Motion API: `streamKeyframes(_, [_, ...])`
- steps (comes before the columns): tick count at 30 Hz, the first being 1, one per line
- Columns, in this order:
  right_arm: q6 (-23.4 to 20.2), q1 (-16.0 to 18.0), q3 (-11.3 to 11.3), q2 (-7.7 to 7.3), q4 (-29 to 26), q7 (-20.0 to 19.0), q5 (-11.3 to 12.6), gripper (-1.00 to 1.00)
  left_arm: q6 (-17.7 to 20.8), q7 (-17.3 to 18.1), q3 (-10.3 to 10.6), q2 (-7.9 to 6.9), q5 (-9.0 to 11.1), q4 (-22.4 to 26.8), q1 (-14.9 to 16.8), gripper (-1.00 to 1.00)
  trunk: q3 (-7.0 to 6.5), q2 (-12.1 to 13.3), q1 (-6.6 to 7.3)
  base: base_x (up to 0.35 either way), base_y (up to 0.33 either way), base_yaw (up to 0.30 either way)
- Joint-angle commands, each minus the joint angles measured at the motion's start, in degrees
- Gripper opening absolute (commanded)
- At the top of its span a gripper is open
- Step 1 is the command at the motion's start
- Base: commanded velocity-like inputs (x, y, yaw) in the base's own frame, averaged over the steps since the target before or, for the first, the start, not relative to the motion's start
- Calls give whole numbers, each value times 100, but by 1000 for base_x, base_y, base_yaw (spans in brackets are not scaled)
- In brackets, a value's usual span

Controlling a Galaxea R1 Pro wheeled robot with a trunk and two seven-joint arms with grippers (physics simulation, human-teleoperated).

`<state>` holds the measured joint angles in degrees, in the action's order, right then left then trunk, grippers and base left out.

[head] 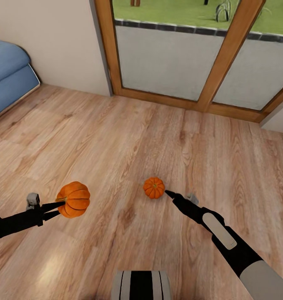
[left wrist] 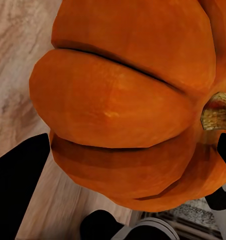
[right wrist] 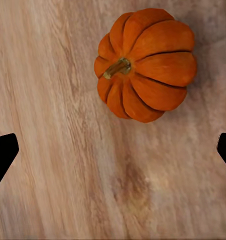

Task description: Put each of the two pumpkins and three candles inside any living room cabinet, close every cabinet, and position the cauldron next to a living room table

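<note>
The left gripper [head: 57,207] clamps one pumpkin [head: 73,199] while the right gripper [head: 169,193], spread wide, hovers beside the second pumpkin [head: 154,187] on the floor [head: 116,137].

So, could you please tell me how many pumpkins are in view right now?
2. One pumpkin is held in the left gripper; the other pumpkin sits on the wooden floor just ahead of the open right gripper.

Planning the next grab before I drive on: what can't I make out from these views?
- Left hand: in the left wrist view its held pumpkin overruns the frame edges, so contact on its far side is hidden.
- Right hand: fingers behind the tips cut off by the right wrist view's edges.
- Floor pumpkin: underside hidden by its own body.
</note>
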<state>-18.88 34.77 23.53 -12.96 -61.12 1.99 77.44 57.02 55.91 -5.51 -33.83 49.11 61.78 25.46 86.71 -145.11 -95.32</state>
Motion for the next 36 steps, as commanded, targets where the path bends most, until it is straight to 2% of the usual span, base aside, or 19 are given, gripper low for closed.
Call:
streamKeyframes(1, [-2, 3, 12, -1, -6, 21, 43, 100, 28, 16, -3, -1, 11, 1, 3, -100, 26, -3, -1, 0, 0, 0])
streamKeyframes(9, [36, 3, 12, 10, -5, 21, 72, 100, 28, 16, -3, -1, 11, 1, 3, -100, 204, -14, -22, 0, 0, 0])
streamKeyframes(15, [110, 20, -127, 4, 185, 45, 123, 100, 28, 224, -35, -175, 92, 66, -191, -100, 203, -14, -22, 0, 0, 0])
streamKeyframes(19, [103, 21, -212, 4, 231, 40, 123, 100, 22, 362, -22, -196, 141, 25, -275, -100, 203, -14, -22, 20, 1, 0])
streamKeyframes(29, [95, 21, -225, 16, 241, 38, 123, 100, 20, 709, -15, -203, 120, -8, -283, -100, 203, -14, -22, 140, 56, 0])
streamKeyframes(36, [95, 21, -226, 22, 241, 38, 123, 100, 21, 710, -20, -203, 134, -10, -287, -100, 203, -14, -22, 57, 19, 0])
